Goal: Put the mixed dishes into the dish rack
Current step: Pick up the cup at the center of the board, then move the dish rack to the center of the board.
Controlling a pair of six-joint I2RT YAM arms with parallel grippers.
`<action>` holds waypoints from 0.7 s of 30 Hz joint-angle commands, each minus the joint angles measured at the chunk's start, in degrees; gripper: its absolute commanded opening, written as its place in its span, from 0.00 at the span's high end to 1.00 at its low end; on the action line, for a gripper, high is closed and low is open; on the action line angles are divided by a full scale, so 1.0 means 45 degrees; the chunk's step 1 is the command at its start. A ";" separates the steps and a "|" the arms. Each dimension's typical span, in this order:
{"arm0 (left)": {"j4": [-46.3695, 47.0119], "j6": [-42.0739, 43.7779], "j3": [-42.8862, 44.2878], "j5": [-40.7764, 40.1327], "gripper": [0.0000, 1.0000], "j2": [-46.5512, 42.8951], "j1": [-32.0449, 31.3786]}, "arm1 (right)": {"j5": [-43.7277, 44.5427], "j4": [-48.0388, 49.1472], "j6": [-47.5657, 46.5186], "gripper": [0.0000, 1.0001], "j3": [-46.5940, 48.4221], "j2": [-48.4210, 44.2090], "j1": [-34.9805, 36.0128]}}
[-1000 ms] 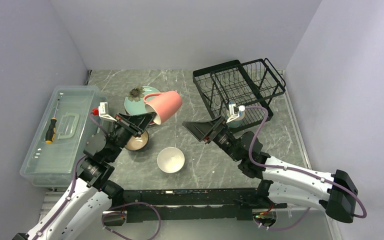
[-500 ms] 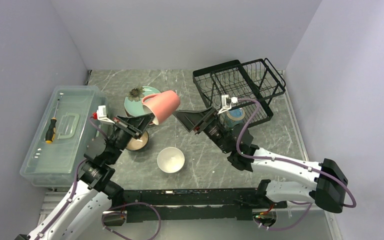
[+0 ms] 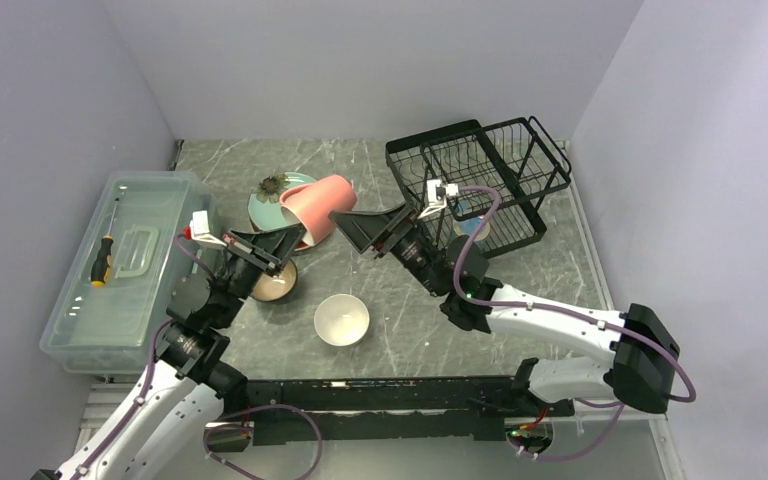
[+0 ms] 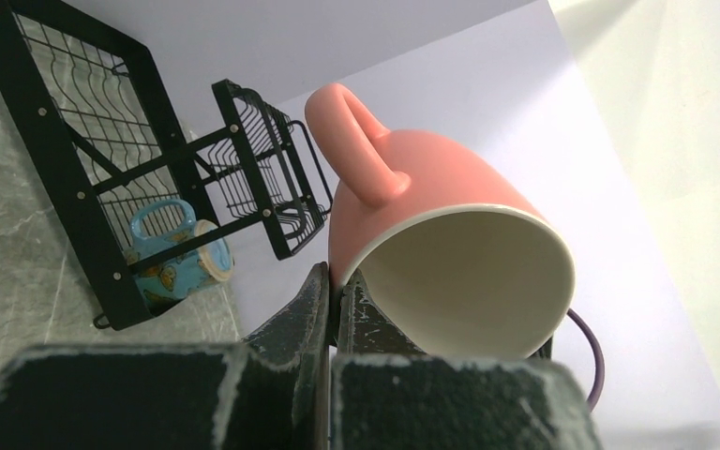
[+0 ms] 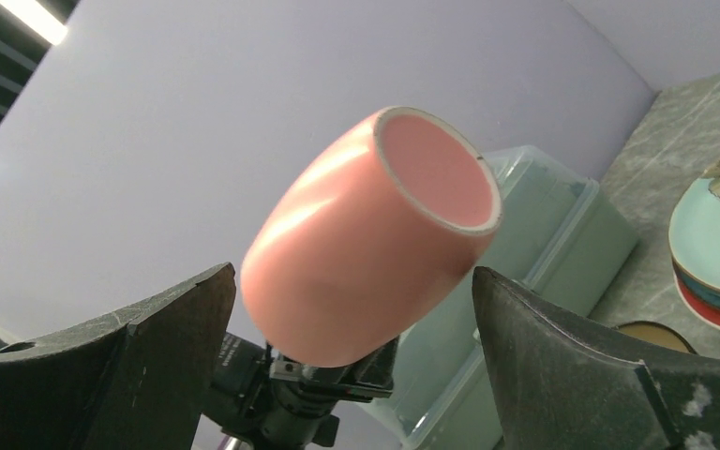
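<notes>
**A:** Where's the pink mug (image 3: pixel 317 205) rn?

**B:** Up in the air, just left of ctr in the top view. It's tilted, w/ its open mouth facing down toward the left arm. Left pincer (image 3: pixel 295 238) is clamped tight on the wall at the rim, one finger inside and one outside.

**A:** And the right pincer (image 3: pixel 348 232)?

**B:** Spread as wide as it goes, nothing in it. In its own wrist view the jaws stand either side of the mug's base end, w/ a gap on both sides, not touching.

**A:** Dish rack (image 3: pixel 480 180)?

**B:** Upper right of the frame, on the tabletop (image 3: pixel 410 310). A blue mug (image 4: pixel 173 253) lies inside its low part, can't tell which slot.

**A:** Other dishes?

**B:** Stack of plates (image 3: pixel 261 210) upper left of ctr, mint-green one w/ a flower on top, partly behind the pink mug. Brown bowl (image 3: pixel 278 285) is just below the left pincer in the frame. White bowl (image 3: pixel 341 320) is lower ctr, apart from it. Clear plastic box (image 3: pixel 160 215) w/ a screwdriver (image 3: pixel 102 262) on top sits far left.
</notes>
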 commanded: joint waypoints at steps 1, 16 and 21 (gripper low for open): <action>0.2225 -0.0434 0.0634 0.0493 1.00 -0.0108 -0.0052 | 0.0066 0.0697 0.0062 0.00 0.0526 0.0330 0.0068; 0.2868 -0.0420 0.0440 0.1405 1.00 -0.0026 -0.0052 | -0.0219 0.0697 -0.0336 0.00 0.1521 0.1297 0.0068; 0.3029 -0.0116 0.0508 0.1859 1.00 -0.0042 -0.0052 | -0.1038 0.1051 -0.0785 0.00 0.1893 0.1702 0.0053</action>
